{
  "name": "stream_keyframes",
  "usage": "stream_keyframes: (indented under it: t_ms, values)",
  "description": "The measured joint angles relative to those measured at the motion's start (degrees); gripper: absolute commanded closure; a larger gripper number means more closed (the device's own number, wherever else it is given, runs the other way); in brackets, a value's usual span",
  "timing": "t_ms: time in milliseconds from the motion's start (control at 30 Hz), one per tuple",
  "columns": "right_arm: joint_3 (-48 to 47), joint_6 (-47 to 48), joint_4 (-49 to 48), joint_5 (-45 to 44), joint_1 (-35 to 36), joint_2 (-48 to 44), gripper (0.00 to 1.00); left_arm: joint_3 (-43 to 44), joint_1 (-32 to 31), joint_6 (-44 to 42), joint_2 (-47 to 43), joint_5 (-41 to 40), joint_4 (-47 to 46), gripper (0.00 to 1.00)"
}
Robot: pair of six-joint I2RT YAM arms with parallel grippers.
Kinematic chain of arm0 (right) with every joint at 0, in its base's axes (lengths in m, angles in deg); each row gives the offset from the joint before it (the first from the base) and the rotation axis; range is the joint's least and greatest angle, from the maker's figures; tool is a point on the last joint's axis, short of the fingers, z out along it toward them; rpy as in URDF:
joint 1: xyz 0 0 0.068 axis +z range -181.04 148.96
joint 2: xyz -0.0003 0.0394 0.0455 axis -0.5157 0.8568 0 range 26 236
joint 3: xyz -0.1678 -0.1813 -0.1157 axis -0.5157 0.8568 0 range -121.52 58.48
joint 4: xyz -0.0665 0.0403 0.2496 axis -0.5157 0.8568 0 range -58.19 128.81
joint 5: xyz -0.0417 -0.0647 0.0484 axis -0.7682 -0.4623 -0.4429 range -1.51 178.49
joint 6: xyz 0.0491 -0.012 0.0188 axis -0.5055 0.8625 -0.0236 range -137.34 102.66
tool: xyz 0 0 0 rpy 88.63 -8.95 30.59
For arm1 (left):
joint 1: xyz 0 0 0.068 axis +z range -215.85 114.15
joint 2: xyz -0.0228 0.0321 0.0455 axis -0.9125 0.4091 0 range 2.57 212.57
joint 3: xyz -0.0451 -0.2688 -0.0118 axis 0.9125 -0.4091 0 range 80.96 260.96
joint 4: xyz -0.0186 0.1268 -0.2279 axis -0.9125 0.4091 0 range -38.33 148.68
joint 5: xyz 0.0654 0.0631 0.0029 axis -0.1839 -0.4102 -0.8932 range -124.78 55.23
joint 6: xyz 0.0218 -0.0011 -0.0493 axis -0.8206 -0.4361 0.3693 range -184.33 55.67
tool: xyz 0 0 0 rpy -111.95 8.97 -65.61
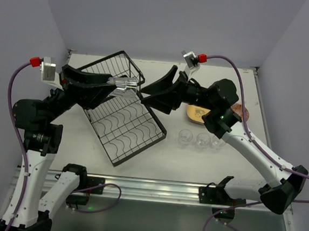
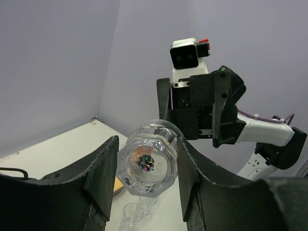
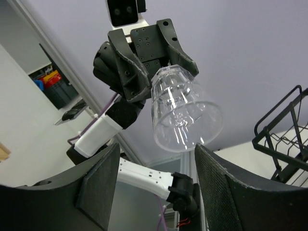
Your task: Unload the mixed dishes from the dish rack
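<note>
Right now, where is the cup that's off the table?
Top view, left of centre: the cup is gripped in the left end effector above the rack, facing the right end effector.

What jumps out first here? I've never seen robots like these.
A clear glass cup is held on its side in mid-air by the left end effector, over the far part of the black dish rack. The right end effector faces it with fingers apart, not gripping it. Three more glass cups stand on the table to the right of the rack.
</note>
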Motion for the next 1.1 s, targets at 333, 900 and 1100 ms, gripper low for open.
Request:
stream_keyframes:
  t_ms: [333, 900, 1100]
  values:
    - [-4.24, -5.88, -6.01, 1.88, 0.26, 6.82, 0.55, -1.86, 0.0, 2.58, -0.55, 0.68, -4.15, 1.0]
    - [-4.2, -9.79, -8.76, 2.49, 1.11, 7.21, 1.0, -2.49, 0.26, 1.36, -0.26, 0.61, -4.94, 0.26]
    - [-1.9, -5.31, -2.62, -0.37, 1.09, 3.48, 1.0, 0.59, 0.26, -4.79, 0.11, -5.31, 4.39, 0.0]
